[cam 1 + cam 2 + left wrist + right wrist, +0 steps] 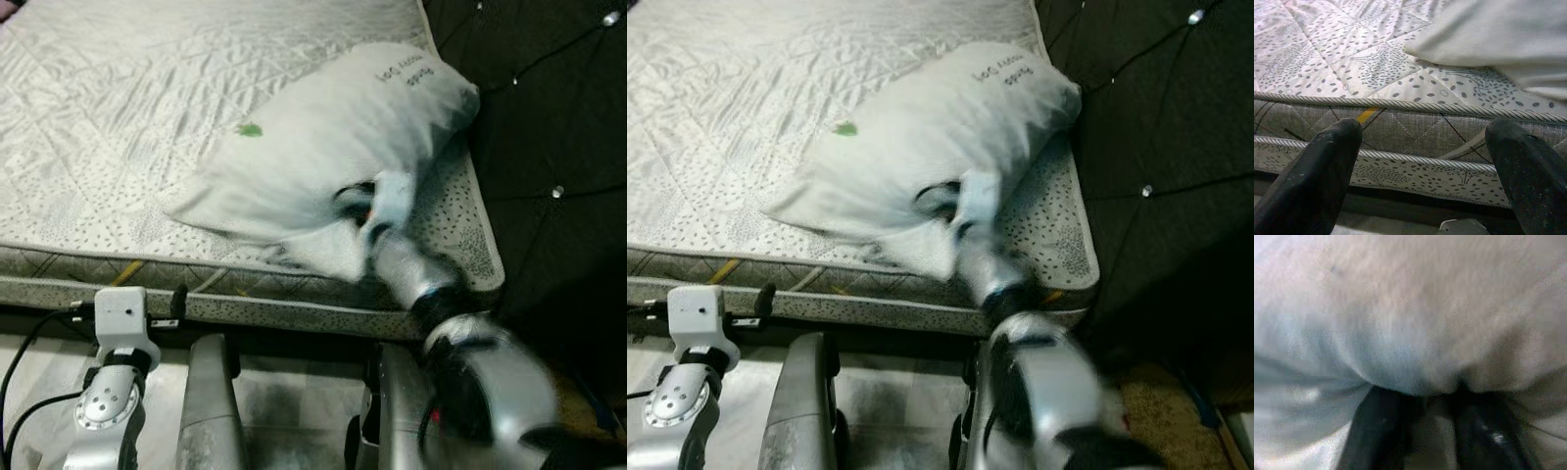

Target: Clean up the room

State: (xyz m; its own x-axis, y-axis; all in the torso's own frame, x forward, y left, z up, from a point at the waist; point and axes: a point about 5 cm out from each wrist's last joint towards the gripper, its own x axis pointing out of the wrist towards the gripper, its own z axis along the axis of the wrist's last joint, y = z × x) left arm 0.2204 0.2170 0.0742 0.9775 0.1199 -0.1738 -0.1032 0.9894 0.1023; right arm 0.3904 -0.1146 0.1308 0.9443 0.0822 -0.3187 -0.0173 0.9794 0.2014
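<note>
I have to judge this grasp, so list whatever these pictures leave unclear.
- Right gripper: fingertips buried in pillow cloth in the blurred right wrist view; depth of hold unclear.
- Right arm: motion-blurred in both eye views.
- Pillow's print: too small and blurred to read.
- Mattress: cut off by the eye views' top and left edges.
- Left gripper: open, below the mattress edge.

Even, fairly bright light falls on the bed (118, 117), whose quilted sheen catches soft glare toward its far side, while the headboard (549, 127) at the right stays dark save for a few glinting studs. The pillow (333, 137) and right arm (460, 333) are smeared by motion blur in both eye views, and the left arm (113, 382) is sharp. The left wrist view is crisp on the mattress edge, with shadow beneath it; the right wrist view is dim, grainy and badly out of focus.
</note>
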